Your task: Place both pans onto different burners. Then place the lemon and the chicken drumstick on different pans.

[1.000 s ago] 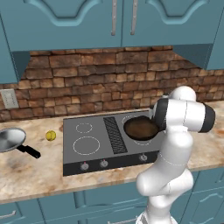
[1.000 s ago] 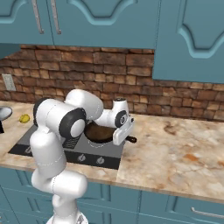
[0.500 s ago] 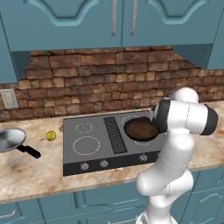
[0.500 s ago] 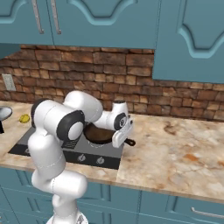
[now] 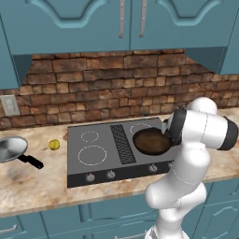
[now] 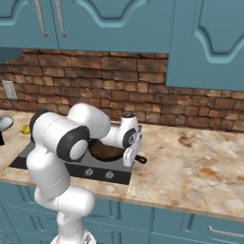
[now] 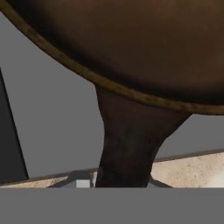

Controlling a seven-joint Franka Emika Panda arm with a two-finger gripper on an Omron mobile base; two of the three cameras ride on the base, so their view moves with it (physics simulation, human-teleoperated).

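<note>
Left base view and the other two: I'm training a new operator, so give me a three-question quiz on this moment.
1. True or false: the brown pan sits on the right half of the cooktop.
2. Which lies nearest the lemon? A) silver pan B) brown pan C) wall outlet
3. Fill in: the gripper is shut on the brown pan's ____.

Key: 1 true; 2 A; 3 handle.
</note>
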